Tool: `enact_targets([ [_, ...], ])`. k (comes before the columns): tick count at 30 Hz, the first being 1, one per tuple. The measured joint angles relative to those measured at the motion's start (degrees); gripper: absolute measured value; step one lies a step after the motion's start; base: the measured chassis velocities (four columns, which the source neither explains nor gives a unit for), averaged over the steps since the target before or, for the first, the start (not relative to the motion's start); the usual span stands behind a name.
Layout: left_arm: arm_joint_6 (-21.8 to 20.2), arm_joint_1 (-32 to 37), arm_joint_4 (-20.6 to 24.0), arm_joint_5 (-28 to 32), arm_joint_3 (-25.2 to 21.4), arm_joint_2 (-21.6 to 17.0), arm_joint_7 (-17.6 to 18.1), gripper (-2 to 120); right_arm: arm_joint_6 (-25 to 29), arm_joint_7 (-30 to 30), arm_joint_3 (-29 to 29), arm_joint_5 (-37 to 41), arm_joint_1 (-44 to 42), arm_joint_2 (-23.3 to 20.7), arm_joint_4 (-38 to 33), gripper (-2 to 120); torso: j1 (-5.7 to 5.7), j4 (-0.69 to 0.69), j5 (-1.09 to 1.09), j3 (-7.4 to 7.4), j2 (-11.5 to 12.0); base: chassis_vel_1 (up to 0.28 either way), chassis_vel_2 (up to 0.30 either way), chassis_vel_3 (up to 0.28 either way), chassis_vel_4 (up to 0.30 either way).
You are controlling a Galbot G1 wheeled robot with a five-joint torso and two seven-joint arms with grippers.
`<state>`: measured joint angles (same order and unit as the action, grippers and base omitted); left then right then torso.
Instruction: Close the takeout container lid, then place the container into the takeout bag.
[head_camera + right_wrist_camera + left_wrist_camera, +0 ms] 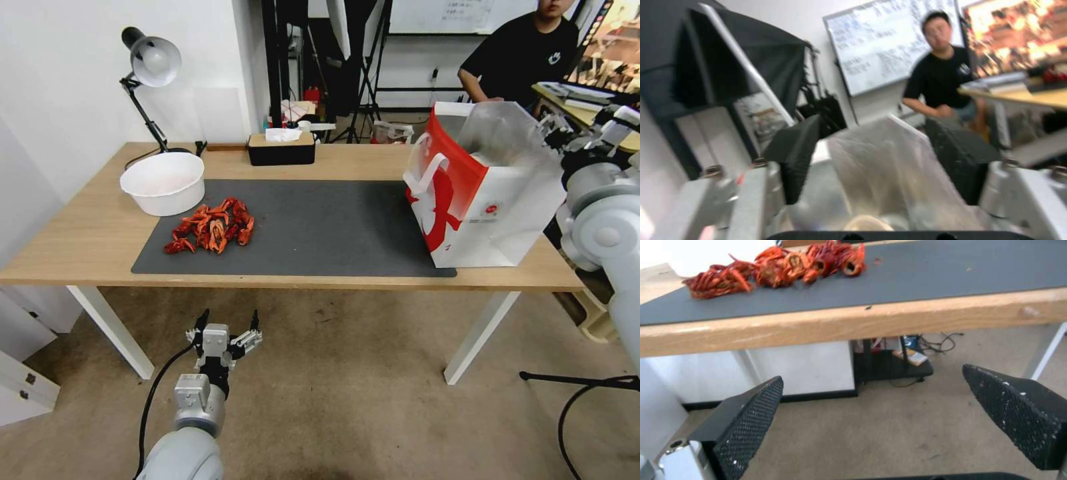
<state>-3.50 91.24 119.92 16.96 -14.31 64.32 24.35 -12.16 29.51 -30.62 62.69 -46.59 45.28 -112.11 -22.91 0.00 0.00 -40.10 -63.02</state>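
A wooden table [80, 240] on white legs stands before me on a scuffed beige floor [347, 400], with a dark grey mat [320, 227] across its top. A white wall [67, 80] rises behind it on my left. A grey desk lamp [155, 61] perches at the far corner, and a whiteboard [880, 50] hangs on the back wall.

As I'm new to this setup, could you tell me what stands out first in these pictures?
The red-and-white bag stands open at the table's right end, silvery lining showing, with the right hand open just beyond its rim. A heap of red crayfish lies on the grey mat beside a white bowl. The left hand hangs open below the table's front edge.
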Motion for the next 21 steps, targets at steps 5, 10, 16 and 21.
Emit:
enact_targets([
  [5, 0.65, -0.64, 0.50, 1.25, -0.58, 0.46, -1.90, 100, 3.31, -4.98, -0.26, -1.72, -2.09, -0.63, -2.54, 80, 0.00, 0.00, -0.01, 0.00, 0.00, 0.000, 0.000, 0.000, 0.000],
  [10, 1.68, -0.84, 1.02, 2.49, -1.40, 0.62, -3.41, 100, 8.81, -12.01, -1.24, -6.51, -7.74, -1.06, -6.80, 96, 0.00, 0.00, 0.00, 0.00, 0.00, 0.000, 0.000, 0.000, 0.000],
  [16, 1.82, -0.07, 1.61, 2.46, -2.86, 0.77, -4.14, 100, 12.35, -16.02, -4.36, -13.56, -18.47, 0.89, -15.26, 111, 0.00, 0.00, -0.01, 0.01, -0.01, 0.000, 0.000, 0.000, 0.000],
  [21, 1.89, 0.67, 2.20, 1.93, -3.40, 1.62, -4.61, 100, 13.01, -17.21, -6.38, -16.77, -25.76, 3.54, -18.68, 114, 0.00, 0.00, -0.02, 0.01, -0.01, 0.000, 0.000, 0.000, 0.000],
])
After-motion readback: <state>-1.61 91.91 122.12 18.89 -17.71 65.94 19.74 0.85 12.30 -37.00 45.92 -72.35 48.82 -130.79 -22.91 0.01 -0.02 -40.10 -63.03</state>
